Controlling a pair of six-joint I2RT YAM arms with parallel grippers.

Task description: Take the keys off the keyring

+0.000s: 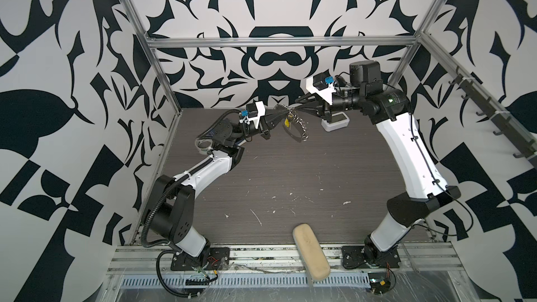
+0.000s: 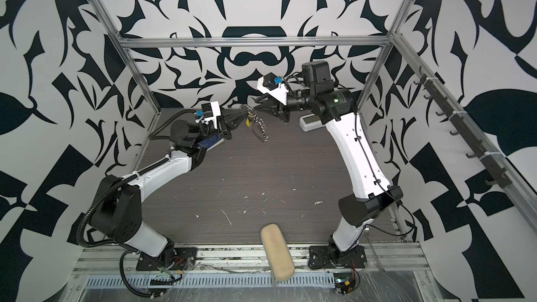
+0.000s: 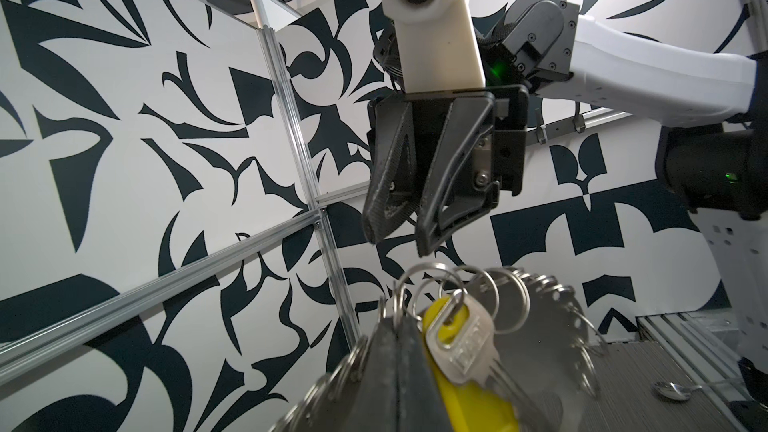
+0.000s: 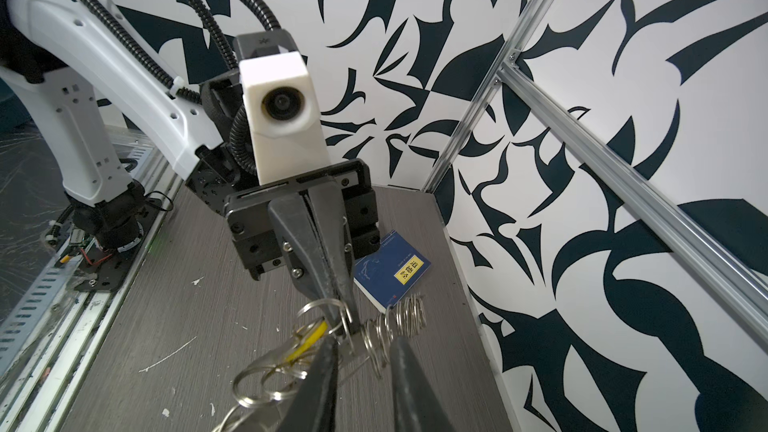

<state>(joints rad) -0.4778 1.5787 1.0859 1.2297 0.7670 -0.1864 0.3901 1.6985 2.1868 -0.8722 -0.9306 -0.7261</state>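
My left tool (image 4: 347, 320) is clamped on the keyring (image 3: 544, 309), held above the worktop (image 1: 290, 175); keys (image 3: 461, 344) hang from it. My right tool (image 3: 401, 238) hovers narrowly parted, just beside it.

Your table (image 1: 290, 175) is a dark grey wood-grain top, flecked with white scuffs mostly toward six o'clock. At six o'clock a beige oblong case (image 1: 311, 254) lies across the near edge, partly on the metal rail (image 1: 261, 258). At one o'clock you have a white tray-like device (image 1: 335, 120), at ten o'clock a blue book (image 4: 390, 272) lying flat, and a spoon (image 3: 673, 390) that only the left wrist view shows.
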